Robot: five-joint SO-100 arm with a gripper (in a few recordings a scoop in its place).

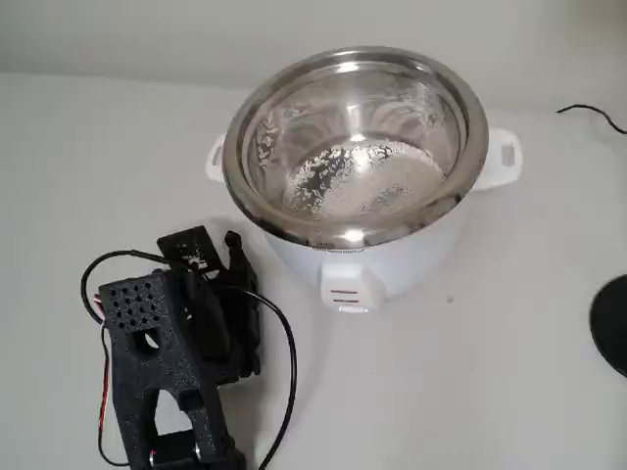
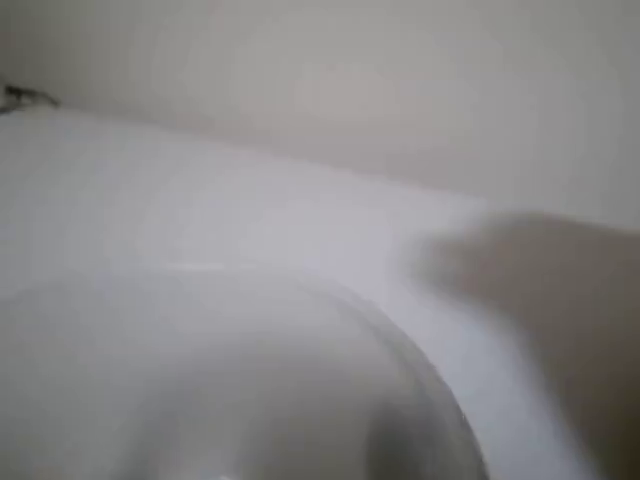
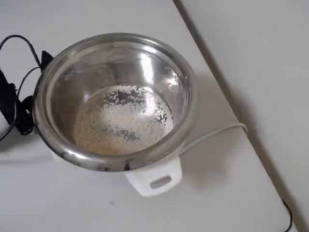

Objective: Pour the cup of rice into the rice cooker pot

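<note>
The rice cooker pot is a shiny steel bowl in a white cooker body; the overhead view shows the pot too. White rice covers its bottom, and the overhead view shows this rice as a loose layer. My black gripper sits low on the table, left of the cooker's front, with its arm folded behind it. A blurred, translucent round cup lies very close under the wrist camera. The arm hides the cup in the fixed view. Whether the fingers hold it cannot be told.
A black round object lies at the table's right edge and a thin black cable behind it. The cooker's white cord runs to the table edge. Black arm parts and wires sit left of the pot.
</note>
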